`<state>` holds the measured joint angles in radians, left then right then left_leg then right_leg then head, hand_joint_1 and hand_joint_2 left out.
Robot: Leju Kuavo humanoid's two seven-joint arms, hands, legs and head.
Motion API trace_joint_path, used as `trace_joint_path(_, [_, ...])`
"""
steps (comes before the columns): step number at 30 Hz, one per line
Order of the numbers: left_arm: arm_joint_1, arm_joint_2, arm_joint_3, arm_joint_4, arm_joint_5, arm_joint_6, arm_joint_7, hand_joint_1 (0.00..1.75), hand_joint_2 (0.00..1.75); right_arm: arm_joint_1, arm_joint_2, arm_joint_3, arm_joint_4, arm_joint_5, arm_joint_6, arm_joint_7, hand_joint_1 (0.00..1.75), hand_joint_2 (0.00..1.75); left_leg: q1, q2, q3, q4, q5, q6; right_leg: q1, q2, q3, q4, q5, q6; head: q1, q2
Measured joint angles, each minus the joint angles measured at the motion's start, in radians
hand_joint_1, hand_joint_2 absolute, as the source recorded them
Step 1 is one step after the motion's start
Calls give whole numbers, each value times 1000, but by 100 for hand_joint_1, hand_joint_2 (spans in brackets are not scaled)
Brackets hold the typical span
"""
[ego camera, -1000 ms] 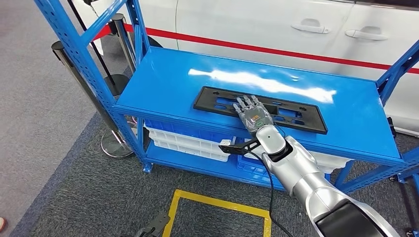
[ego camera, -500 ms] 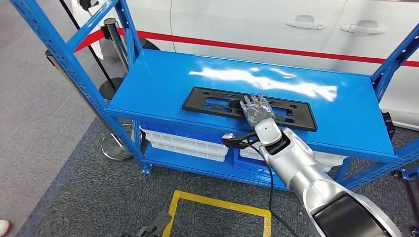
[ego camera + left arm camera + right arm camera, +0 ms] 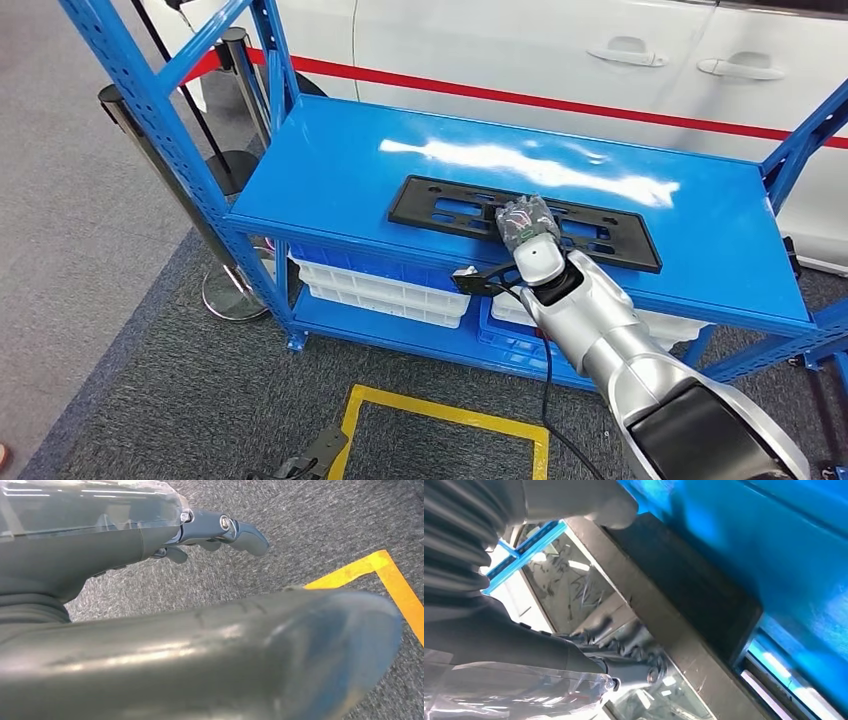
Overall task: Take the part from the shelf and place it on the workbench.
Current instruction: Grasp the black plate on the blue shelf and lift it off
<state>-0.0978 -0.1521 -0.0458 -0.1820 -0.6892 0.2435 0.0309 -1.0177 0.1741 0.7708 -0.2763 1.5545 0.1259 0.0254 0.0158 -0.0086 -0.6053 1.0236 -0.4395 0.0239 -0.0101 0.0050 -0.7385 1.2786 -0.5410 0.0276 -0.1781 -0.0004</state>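
The black part (image 3: 522, 221) lies flat on the blue shelf (image 3: 330, 165), the right hand (image 3: 526, 224) curled over its near edge, gripping it; the left hand (image 3: 150, 530) hangs empty, fingers loosely apart.

No text, label, brand or number can be read anywhere: not on the black part (image 3: 524, 220), the blue shelf (image 3: 330, 170), or the white car (image 3: 560, 50) behind.
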Motion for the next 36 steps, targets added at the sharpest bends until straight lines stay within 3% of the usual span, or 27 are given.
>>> trace_joint_path(3, [-1,-1,2,0,4,3,-7,0,0,-7,6,0,3,0,-2,-11,170,175,-2,-2,4,1,-4,-7,2,1,88,-194,98,-11,0,0])
trace_joint_path(5, [-2,-2,4,0,7,5,-12,0,0,-12,12,0,4,0,-5,-15,169,175,-3,-1,0,1,-4,-15,7,1,110,-249,108,-17,0,0])
trace_joint_path(7, [-2,-4,5,0,9,7,-17,0,0,-15,18,0,4,0,-9,-19,168,175,-4,-1,-2,-2,-4,-26,7,1,113,-257,108,-23,0,0])
trace_joint_path(9, [-2,-4,8,0,10,9,-21,0,0,-18,23,0,4,0,-11,-25,170,175,-4,0,-10,23,-24,-36,2,-1,119,-266,111,-35,0,0])
trace_joint_path(10, [-3,-4,10,0,10,10,-24,0,0,-20,25,0,4,0,-12,-29,169,175,-4,2,-27,62,-49,-41,-1,-2,122,-270,113,-40,0,0])
trace_joint_path(12, [-4,-4,12,0,12,11,-30,0,0,-20,29,0,5,0,-12,-36,170,175,-3,3,-87,197,-111,-48,1,-3,124,-270,112,-46,0,0])
trace_joint_path(13, [-4,-4,13,0,13,11,-32,0,0,-19,29,0,6,0,-12,-39,170,175,-2,3,-116,257,-131,-51,1,-3,125,-270,111,-47,0,0])
trace_joint_path(14, [-4,-4,13,0,13,11,-34,0,0,-18,30,0,7,0,-12,-41,171,175,-2,3,-131,287,-133,-52,2,-3,125,-269,111,-47,0,0])
trace_joint_path(15, [-4,-4,14,0,13,11,-34,0,0,-17,30,1,7,0,-12,-43,171,175,-2,3,-126,274,-114,-52,2,-3,126,-267,110,-47,0,0])
trace_joint_path(17, [-5,-4,15,0,13,11,-35,0,0,-18,31,1,8,0,-13,-44,173,175,-2,4,-70,149,-44,-49,1,-2,129,-263,105,-44,0,0])
trace_joint_path(19, [-6,-4,18,0,13,11,-35,0,0,-17,32,1,8,-2,-16,-45,175,175,-4,4,-15,34,-5,-41,6,1,126,-256,101,-38,0,0])
trace_joint_path(22, [-5,-5,21,0,14,11,-37,0,0,-16,32,0,8,-17,-38,-49,175,175,-6,2,-4,5,-2,-25,9,3,120,-254,102,-25,0,0])
trace_joint_path(24, [-6,-5,22,0,16,11,-39,0,0,-16,32,-8,8,-61,-74,-69,175,175,-3,3,-2,-2,3,-12,7,2,111,-234,84,-15,0,0])
trace_joint_path(25, [-6,-6,24,0,17,12,-42,0,0,-16,32,-19,7,-96,-105,-88,175,175,-1,4,-2,-5,5,-6,6,1,95,-198,59,-10,0,0])
trace_joint_path(27, [-7,-6,29,0,19,15,-48,0,0,-16,31,-56,3,-165,-175,-124,175,175,0,5,-3,-6,7,0,3,0,39,-73,-6,-3,0,0])
trace_joint_path(28, [-7,-6,32,0,20,17,-50,0,0,-17,31,-75,0,-189,-203,-141,175,175,0,5,-3,-6,6,0,1,0,10,-10,-29,0,0,0])
trace_joint_path(29, [-7,-6,35,0,23,19,-53,0,0,-18,31,-93,-4,-212,-224,-160,175,175,0,4,-2,-5,6,0,-1,0,-7,25,-35,2,0,0])
trace_joint_path(30, [-7,-6,39,0,26,20,-57,0,0,-19,30,-111,-11,-241,-242,-190,175,175,0,3,-1,-5,5,0,-3,0,-8,26,-22,3,0,0])
trace_joint_path(31, [-7,-6,43,0,30,22,-63,0,0,-21,29,-132,-22,-283,-262,-234,175,175,1,1,1,-4,4,-2,-5,0,10,-14,9,2,0,0])
trace_joint_path(32, [-7,-6,47,0,33,24,-69,0,0,-25,28,-158,-39,-332,-280,-285,175,175,1,-1,2,-2,2,-4,-6,0,41,-84,50,0,0,0])
trace_joint_path(34, [-9,-6,58,0,37,25,-82,0,0,-37,27,-220,-90,-451,-286,-393,175,175,-2,-2,-1,2,-2,-13,-3,0,95,-206,99,-6,0,0])
trace_joint_path(36, [-10,-6,68,0,38,23,-93,0,0,-44,27,-276,-158,-572,-252,-476,175,175,-5,-1,-4,3,-3,-21,3,1,110,-245,102,-12,0,0])
